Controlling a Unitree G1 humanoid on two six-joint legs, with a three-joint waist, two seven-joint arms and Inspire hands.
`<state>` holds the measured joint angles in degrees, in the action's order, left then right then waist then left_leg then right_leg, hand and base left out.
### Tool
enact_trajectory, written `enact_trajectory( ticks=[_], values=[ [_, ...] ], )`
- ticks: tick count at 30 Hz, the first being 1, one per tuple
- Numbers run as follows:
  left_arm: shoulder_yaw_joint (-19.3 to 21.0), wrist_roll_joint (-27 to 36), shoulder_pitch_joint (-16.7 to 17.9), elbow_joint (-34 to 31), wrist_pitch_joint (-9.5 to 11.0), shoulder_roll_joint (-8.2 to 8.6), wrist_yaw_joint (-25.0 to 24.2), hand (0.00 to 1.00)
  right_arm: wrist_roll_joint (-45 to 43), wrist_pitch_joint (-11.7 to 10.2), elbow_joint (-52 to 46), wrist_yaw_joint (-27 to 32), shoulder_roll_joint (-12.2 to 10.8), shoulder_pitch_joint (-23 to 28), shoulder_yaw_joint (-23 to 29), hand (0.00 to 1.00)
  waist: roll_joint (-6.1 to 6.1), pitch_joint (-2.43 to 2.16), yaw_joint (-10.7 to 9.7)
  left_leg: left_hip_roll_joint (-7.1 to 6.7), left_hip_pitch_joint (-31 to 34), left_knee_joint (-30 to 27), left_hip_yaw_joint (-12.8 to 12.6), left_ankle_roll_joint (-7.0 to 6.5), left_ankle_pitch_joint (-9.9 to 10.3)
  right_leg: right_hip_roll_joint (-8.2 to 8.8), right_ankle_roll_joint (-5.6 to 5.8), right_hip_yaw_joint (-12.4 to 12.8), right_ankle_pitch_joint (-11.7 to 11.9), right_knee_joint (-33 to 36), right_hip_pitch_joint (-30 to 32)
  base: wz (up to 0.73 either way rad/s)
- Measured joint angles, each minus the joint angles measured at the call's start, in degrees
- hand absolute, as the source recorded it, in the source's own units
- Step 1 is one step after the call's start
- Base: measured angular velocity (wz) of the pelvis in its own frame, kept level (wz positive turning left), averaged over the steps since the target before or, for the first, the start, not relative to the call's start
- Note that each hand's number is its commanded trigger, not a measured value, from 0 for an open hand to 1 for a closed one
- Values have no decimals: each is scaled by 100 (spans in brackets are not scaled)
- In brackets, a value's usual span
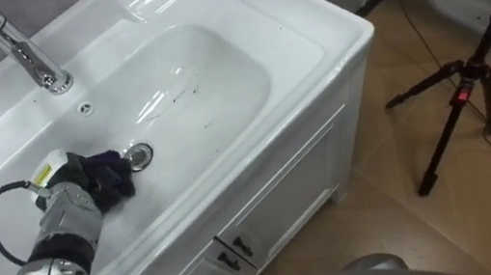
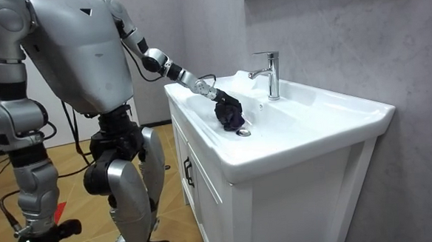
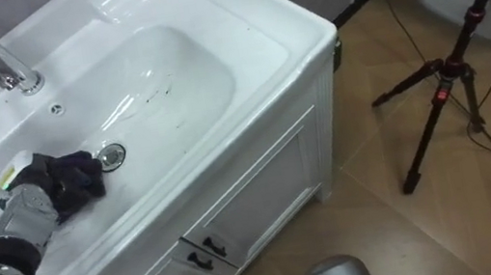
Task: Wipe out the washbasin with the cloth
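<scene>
Left eye view: left hand (image 1: 76,194) reaches down into the white ceramic basin (image 1: 216,73), fingers closed round a bunched dark cloth (image 1: 114,173) lying just beside the round chrome drain (image 1: 139,155). The bunched grip probably makes a firm pad for rubbing. Thin dark marks (image 1: 183,94) farther along look unwiped.

Left hand (image 1: 65,199): front part hidden in dark crumpled cloth (image 1: 107,175) at round metal drain's (image 1: 139,155) 9 o'clock
Black tripod (image 1: 459,96): pole cut off at 2 o'clock
</scene>
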<state>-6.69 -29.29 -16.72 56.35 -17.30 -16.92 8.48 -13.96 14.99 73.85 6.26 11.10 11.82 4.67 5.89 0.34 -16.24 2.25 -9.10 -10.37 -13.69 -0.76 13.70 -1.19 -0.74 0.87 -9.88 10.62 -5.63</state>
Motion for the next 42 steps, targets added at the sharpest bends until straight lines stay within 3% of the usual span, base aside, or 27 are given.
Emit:
enact_trajectory(
  ticks=[7,14,21,22,25,30,31,33,42],
  values=[
    [51,0,-135,-12,0,58,-23,100,-25,6,-6,-101,2,232,182,0,-98,-2,-178,13,-63,70,-110,2,2,-6,-5,70,-11,0,12,-5],
    [10,11,-476,-12,-2,77,-26,100,-251,9,-36,-136,-30,256,227,0,-61,-13,-405,15,-98,101,-143,9,12,-39,3,164,0,36,-2,-8],
    [-21,159,-641,7,35,199,-25,100,-248,9,-57,-134,-35,156,224,0,39,41,-547,47,-108,122,-147,42,41,-97,-19,221,-1,108,67,-9],
    [-23,195,-642,43,65,232,-35,100,-248,8,-53,-134,-33,124,225,0,5,72,-545,49,-109,124,-146,42,41,-99,-24,218,-3,110,67,-3],
    [-25,290,-642,58,69,246,-202,100,-202,7,1,-137,-32,-6,223,0,0,74,-541,46,-87,116,-115,44,40,-95,-36,228,-11,104,75,4],
    [-28,283,-766,33,35,235,-303,100,-59,6,-22,-155,-30,-175,206,0,2,38,-484,21,-33,70,-100,43,38,-82,-33,220,-14,102,105,3],
    [-23,284,-829,-52,5,235,-304,100,23,4,-30,-156,-39,-181,194,0,-3,12,-434,12,-20,50,-98,43,38,-80,-32,219,-14,100,110,0],
    [-15,318,-957,-209,6,230,-301,100,34,6,-28,-149,-62,-176,164,0,-59,1,-373,15,-4,-5,-90,44,38,-74,-33,208,-13,99,153,5],
    [0,1004,-1551,-331,-117,216,-293,100,4,12,-108,2,-113,-56,221,0,-46,-37,-424,38,38,-15,-197,46,36,-116,-44,367,-7,105,188,-10]
  ],
)
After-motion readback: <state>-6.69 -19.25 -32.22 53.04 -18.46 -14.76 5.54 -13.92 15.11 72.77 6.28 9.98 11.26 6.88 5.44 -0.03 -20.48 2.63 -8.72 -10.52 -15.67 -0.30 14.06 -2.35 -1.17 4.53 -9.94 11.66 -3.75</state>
